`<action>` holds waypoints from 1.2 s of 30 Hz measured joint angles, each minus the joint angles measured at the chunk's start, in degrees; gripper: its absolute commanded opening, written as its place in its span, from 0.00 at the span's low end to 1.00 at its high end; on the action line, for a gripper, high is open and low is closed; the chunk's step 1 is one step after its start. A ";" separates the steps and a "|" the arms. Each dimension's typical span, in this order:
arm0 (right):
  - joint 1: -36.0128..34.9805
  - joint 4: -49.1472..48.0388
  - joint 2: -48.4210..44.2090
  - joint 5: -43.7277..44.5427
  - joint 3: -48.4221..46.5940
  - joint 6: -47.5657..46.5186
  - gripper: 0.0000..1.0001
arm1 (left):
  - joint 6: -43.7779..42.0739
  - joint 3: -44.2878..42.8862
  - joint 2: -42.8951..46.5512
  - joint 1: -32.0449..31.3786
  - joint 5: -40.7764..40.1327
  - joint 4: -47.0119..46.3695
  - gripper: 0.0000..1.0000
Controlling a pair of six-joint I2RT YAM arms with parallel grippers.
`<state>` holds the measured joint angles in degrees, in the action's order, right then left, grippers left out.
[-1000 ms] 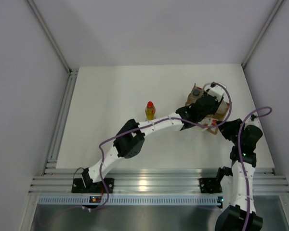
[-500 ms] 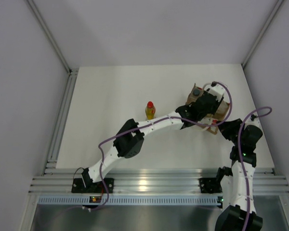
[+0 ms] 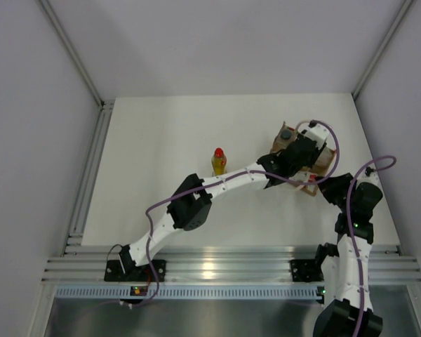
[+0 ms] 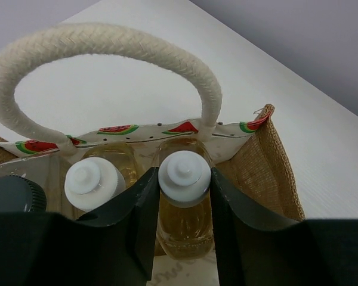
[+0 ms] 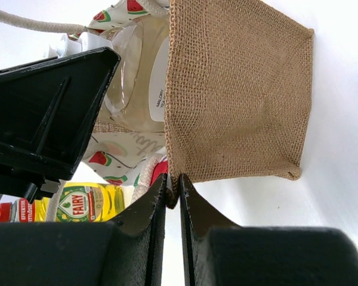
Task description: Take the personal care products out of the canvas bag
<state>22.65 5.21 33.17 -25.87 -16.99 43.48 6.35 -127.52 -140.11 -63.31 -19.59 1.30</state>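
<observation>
left tool [image 4: 185, 174] clamps half-hidden white-capped bottle [image 4: 185, 223]; right tool [image 5: 172, 182] pinches canvas bag [image 5: 238, 89] edge.

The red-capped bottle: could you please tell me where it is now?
The red-capped bottle stands on the table in the top view, left of the canvas bag, beyond the left arm.

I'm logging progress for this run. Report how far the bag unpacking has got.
Done: one red-capped bottle stands out on the table. In hand: the left end effector is inside the canvas bag, apparently gripping a white-capped bottle by its cap, not yet lifted, while the right end effector pinches the bag's edge. Left: that bottle, a second white-capped bottle and a dark-capped bottle, all in the bag.
</observation>
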 measured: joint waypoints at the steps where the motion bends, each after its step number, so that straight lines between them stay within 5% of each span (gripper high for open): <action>1: 0.00 0.00 0.00 0.02 0.00 -0.02 0.10 | -0.04 -0.22 -0.02 0.02 0.13 0.07 0.33; 7: 0.00 0.00 0.00 0.07 0.00 0.00 0.10 | -0.07 -0.76 -0.15 0.04 0.22 0.66 0.00; 36: 0.00 0.00 0.00 0.55 0.00 -0.04 0.10 | 2.58 -5.84 -0.94 0.15 0.74 8.00 0.00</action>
<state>22.65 5.21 33.17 -25.32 -16.99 43.44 8.93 -133.36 -141.05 -63.16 -18.85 9.30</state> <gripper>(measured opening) 0.105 0.399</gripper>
